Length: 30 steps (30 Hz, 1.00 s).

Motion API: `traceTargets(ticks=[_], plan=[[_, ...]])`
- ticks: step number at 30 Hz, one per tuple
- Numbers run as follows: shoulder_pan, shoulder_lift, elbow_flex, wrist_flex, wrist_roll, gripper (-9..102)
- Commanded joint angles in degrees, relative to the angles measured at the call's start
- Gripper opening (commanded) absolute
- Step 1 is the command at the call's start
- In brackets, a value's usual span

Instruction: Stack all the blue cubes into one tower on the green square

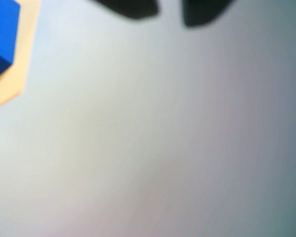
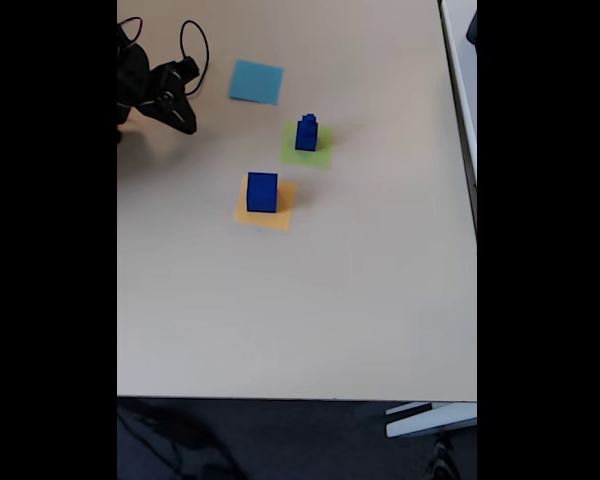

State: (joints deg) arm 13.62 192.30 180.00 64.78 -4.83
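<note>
Fixed view, looking down on a pale beige matte tabletop (image 2: 310,310). Near the middle, a large solid dark-blue cube (image 2: 262,192) sitting on a flat orange-yellow paper square (image 2: 280,217), which pokes out mostly on the right and lower sides. Crisp edges on that cube, plain faces, top a shade lighter than the side. Up and to the right, a thin lime-green paper square (image 2: 321,152) carrying a short stack: a medium dark-blue cube (image 2: 306,138) with a small dark-blue cube (image 2: 309,120) right on top, touching. Stack slightly towards the left part of the green patch, well apart from the large cube. Further up, a flat light-blue paper square (image 2: 256,82) lying bare on the table. Top left, black arm with its black two-finger gripper (image 2: 183,122) hanging over bare table, near the light-blue square but off to its left; looped black cables (image 2: 193,35) behind it.

Wrist view, very blurry. Two dark fingertips (image 1: 133,9) poking in from the top edge with a clear gap between them, so parted a bit and gripping nothing. Top-left corner shows part of the large cube (image 1: 2,34), bright blue top and darker side, on the orange-yellow paper (image 1: 19,74), looking more peach here. Otherwise smooth greyish-white table surface.
</note>
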Motion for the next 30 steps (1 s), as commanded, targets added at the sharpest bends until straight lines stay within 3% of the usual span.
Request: traceTargets(ticks=[1, 22, 26, 30], plan=[[-0.4, 1.4, -0.2, -0.8, -0.2, 0], [-0.1, 1.4, -0.2, -0.8, -0.1, 0], [-0.8, 1.5, 1.9, -15.3, 9.4, 0], [-8.9, 1.5, 1.5, -26.1, 1.9, 0]])
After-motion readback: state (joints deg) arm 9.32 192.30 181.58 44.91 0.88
